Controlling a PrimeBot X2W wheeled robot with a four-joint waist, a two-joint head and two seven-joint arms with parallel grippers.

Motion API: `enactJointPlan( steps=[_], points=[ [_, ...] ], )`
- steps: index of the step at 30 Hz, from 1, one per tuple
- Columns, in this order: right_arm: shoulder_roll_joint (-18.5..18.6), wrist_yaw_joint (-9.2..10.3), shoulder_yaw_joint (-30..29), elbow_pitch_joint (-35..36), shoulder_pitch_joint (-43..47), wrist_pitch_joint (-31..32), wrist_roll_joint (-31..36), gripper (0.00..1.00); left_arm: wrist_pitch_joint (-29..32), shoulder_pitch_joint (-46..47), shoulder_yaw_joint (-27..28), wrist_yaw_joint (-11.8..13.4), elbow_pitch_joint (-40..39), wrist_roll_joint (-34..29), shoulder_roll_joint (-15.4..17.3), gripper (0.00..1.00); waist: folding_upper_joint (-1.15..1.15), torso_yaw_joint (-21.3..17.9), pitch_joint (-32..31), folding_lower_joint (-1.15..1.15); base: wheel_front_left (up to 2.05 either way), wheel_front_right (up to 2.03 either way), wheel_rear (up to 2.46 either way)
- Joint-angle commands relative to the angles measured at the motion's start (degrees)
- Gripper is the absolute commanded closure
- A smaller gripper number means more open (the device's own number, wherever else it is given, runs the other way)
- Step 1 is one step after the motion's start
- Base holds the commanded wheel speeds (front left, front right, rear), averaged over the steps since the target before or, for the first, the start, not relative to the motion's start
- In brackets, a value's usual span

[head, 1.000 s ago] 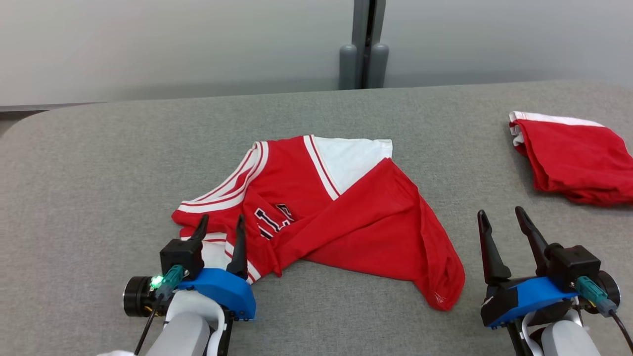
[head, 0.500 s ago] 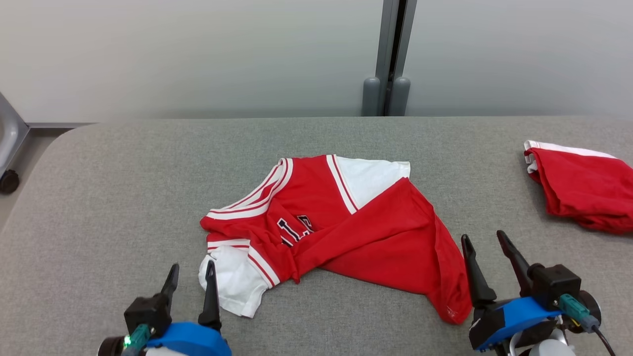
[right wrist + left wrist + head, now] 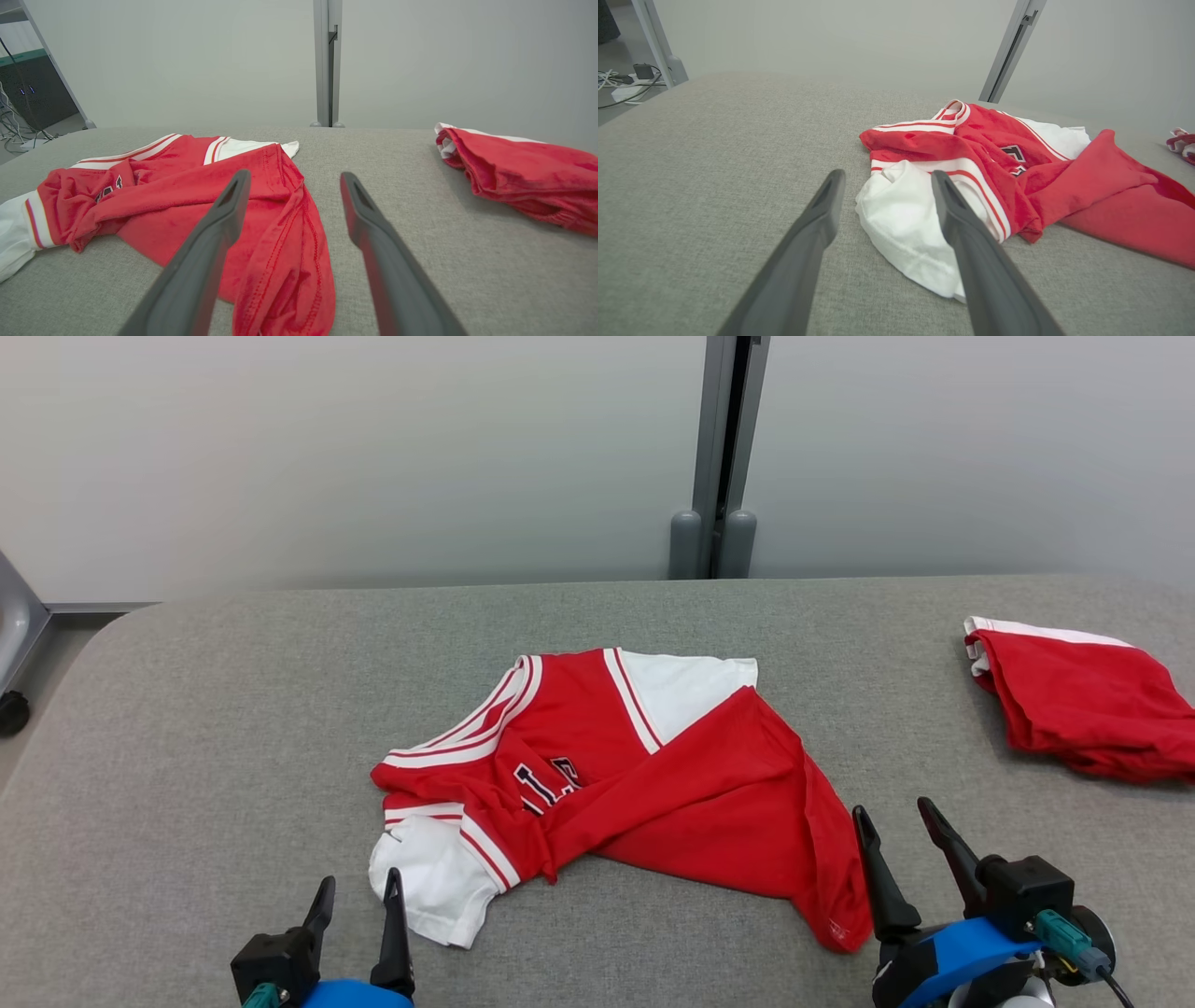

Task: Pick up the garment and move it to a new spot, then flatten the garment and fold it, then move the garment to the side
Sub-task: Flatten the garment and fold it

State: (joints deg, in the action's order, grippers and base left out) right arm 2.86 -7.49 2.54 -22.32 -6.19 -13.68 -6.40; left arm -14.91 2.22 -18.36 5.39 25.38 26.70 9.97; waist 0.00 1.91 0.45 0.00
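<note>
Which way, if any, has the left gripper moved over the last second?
Yes: back toward the robot. Against the jersey, lying unchanged on the table, the left gripper was over the white sleeve; now it reaches only the sleeve's near edge.

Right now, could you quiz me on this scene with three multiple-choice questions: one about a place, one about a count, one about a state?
1. Where on the grey fabric-covered table does the folded red cloth bundle lie?
A. far right
B. far left
C. dead centre

2. How many cloth items lie on the table?
A. one
B. two
C. four

3. How is the robot's left tool?
A. open and empty
B. shut on a sleeve
C. shut on nothing

Answers:
1 A, the bundle sits by the right edge, apart from the crumpled red-and-white jersey.
2 B, the jersey and the bundle.
3 A, its two dark fingers stand apart, gripping nothing.
</note>
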Motion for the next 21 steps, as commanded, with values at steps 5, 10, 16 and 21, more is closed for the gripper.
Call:
enactJointPlan(
  steps=[5,10,16,21],
  points=[
    [0.05,0.00,-0.05,-0.05,0.13,-0.37,-0.16,0.00,-0.36,0.09,0.05,-0.33,-0.02,-0.52,-0.28,0.00,0.00,-0.24,0.13,0.00,0.00,0.00,0.00],
    [0.05,0.00,0.01,-0.02,-0.17,-0.41,0.01,0.00,-0.32,0.77,-0.14,-0.48,-0.28,-0.79,-0.40,0.00,0.00,-0.14,0.50,0.00,0.00,0.00,0.00],
    [0.05,0.00,1.82,-0.17,-1.06,0.16,-0.60,0.00,-0.33,1.36,-0.07,-0.67,-0.66,-1.12,-0.49,0.00,0.00,0.25,1.52,0.00,0.00,0.00,0.00],
    [0.05,0.00,5.47,-1.67,-4.14,2.13,-1.95,0.00,-0.34,2.05,0.21,-0.69,-0.95,-1.41,-0.62,0.00,0.00,0.67,2.91,0.00,0.00,0.00,0.00]
  ],
)
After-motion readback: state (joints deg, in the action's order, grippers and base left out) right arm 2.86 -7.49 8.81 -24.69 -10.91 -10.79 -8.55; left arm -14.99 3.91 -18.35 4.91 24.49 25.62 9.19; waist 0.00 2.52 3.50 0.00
